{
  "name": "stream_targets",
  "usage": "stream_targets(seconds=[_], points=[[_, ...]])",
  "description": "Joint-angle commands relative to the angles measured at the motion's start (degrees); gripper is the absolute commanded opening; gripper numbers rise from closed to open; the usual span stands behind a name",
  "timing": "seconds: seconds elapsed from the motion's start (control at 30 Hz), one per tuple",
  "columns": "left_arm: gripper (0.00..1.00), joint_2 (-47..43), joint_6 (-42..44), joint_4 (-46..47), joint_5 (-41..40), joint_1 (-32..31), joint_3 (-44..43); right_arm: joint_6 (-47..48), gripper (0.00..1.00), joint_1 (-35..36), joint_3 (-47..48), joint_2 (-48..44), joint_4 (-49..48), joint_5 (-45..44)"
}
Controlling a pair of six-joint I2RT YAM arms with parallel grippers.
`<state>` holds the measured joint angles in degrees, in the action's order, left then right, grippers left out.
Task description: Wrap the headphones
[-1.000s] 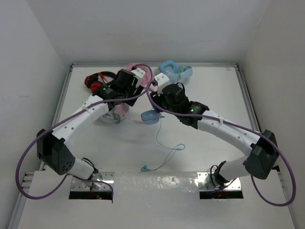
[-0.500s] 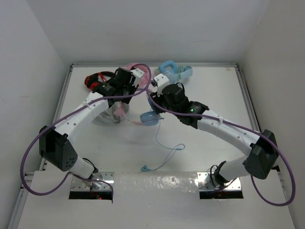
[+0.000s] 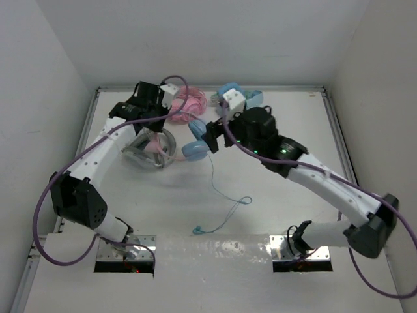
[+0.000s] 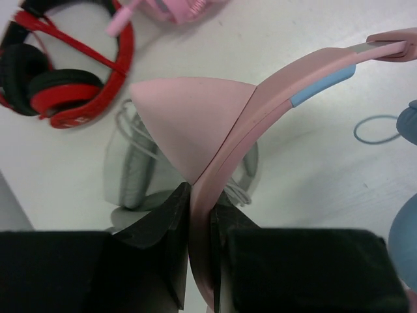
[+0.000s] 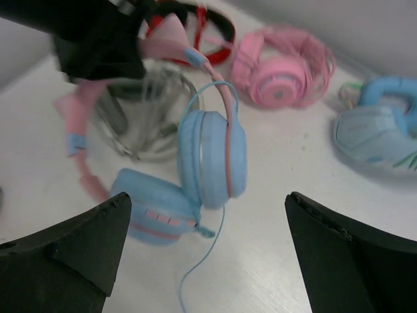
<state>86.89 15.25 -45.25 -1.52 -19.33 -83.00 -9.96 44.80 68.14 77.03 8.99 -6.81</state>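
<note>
The headphones have a pink cat-ear headband [image 4: 293,85] and two light blue earcups [image 5: 212,160], which hang above the table at centre back [image 3: 194,149]. My left gripper [image 4: 201,195] is shut on the headband just beside a cat ear [image 4: 189,124] and holds it tilted above the table [image 3: 148,122]. The thin teal cable [image 3: 214,186] trails from the earcups toward the near edge and ends in a plug [image 3: 197,229]. Just right of the earcups hangs my right gripper [image 5: 208,241], open wide with nothing between its fingers [image 3: 211,134].
A silver pair of headphones [image 4: 133,176] lies under the held headband. A red and black pair [image 4: 65,85] sits at the back left. An all-pink pair [image 3: 189,103] and an all-light-blue pair [image 3: 246,96] lie by the back wall. Walls enclose the table.
My left gripper has shut on the pink headband and pulled it left. My right gripper has opened wide and risen. The earcups have shifted toward the back.
</note>
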Motion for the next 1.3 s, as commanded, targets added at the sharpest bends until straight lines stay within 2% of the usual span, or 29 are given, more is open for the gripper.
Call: stream_targets(seconds=[0.0, 0.1, 0.13, 0.17, 0.2, 0.23, 0.27, 0.33, 0.37, 0.4, 0.47, 0.53, 0.7, 0.83, 0.93, 1.0, 1.07, 1.13, 1.17, 1.23, 1.27], points=[[0.0, -3.3, -0.3, 3.9, 0.2, 1.1, -4.9, 1.2, 0.99, -0.1, 0.6, -13.6, -7.1, 5.7], [0.0, -2.1, -1.4, 2.0, 1.0, 1.6, -9.8, 0.6, 0.99, -0.1, -5.7, -21.0, -8.7, 8.4], [0.0, -1.1, -1.9, -0.1, 1.3, 2.4, -11.5, 1.6, 0.91, -0.1, -8.9, -21.8, -8.6, 8.0], [0.0, -0.8, -2.8, -1.8, 3.6, 2.7, -15.3, 2.6, 0.77, -0.1, -10.7, -22.3, -9.2, 7.0], [0.0, -0.5, -3.4, -2.6, 4.2, 3.2, -17.3, 3.3, 0.59, -0.1, -12.8, -22.3, -11.3, 7.0], [0.0, -0.4, -3.8, -3.0, 4.6, 3.7, -18.9, 3.8, 0.44, -0.1, -18.4, -22.4, -13.5, 4.0], [0.0, -0.8, -4.3, -3.0, 4.4, 3.8, -20.3, 6.8, 0.35, -0.1, -21.7, -22.6, -15.8, 3.9], [0.0, -3.0, -5.9, -0.6, 3.8, 3.8, -21.0, 8.9, 0.47, -0.1, -32.2, -22.6, -26.8, 2.4], [0.0, -3.4, -7.1, 0.3, 3.5, 3.9, -21.0, 9.4, 0.67, -0.1, -35.1, -22.1, -34.1, 2.9], [0.0, -3.9, -7.7, 0.5, 3.3, 3.8, -21.1, 9.5, 0.75, -0.1, -39.2, -20.3, -37.0, 4.5], [0.0, -5.0, -8.9, 0.9, 3.1, 3.9, -21.4, 10.7, 0.89, -0.1, -41.7, -17.7, -45.0, 8.6], [0.0, -5.7, -9.4, 0.8, 3.3, 3.8, -22.1, 10.4, 0.93, -0.1, -44.5, -12.2, -52.9, 8.0], [0.0, -5.8, -11.0, -0.2, 4.3, 3.8, -23.8, 10.4, 0.95, -0.1, -41.1, 1.9, -58.3, 2.6], [0.0, -6.3, -11.8, -0.4, 5.6, 3.8, -24.7, 5.2, 0.96, -0.1, -37.1, 14.8, -64.6, -8.1], [0.0, -6.6, -12.8, 0.3, 5.4, 3.8, -24.9, 0.8, 0.94, -0.1, -34.2, 19.4, -68.6, -16.5], [0.0, -6.7, -13.5, 1.0, 5.0, 3.8, -25.5, -1.5, 0.94, -0.1, -30.6, 23.0, -66.9, -21.6], [0.0, -6.5, -14.3, 1.3, 5.0, 3.9, -27.0, -4.6, 0.94, -0.2, -27.5, 25.7, -62.2, -22.0], [0.0, -6.3, -14.7, 1.3, 5.0, 3.8, -28.9, -6.6, 0.87, -0.2, -23.7, 27.1, -59.0, -18.3], [0.0, -6.3, -15.3, 1.3, 4.5, 3.8, -29.4, -7.7, 0.77, -0.2, -22.6, 27.7, -56.0, -17.7], [0.0, -6.5, -17.2, 1.6, 3.5, 3.8, -30.5, -12.0, 0.67, -0.2, -22.1, 28.7, -52.8, -20.0], [0.0, -6.6, -17.9, 1.7, 2.8, 3.8, -30.6, -13.5, 0.58, -0.1, -24.0, 28.0, -52.3, -21.3]])
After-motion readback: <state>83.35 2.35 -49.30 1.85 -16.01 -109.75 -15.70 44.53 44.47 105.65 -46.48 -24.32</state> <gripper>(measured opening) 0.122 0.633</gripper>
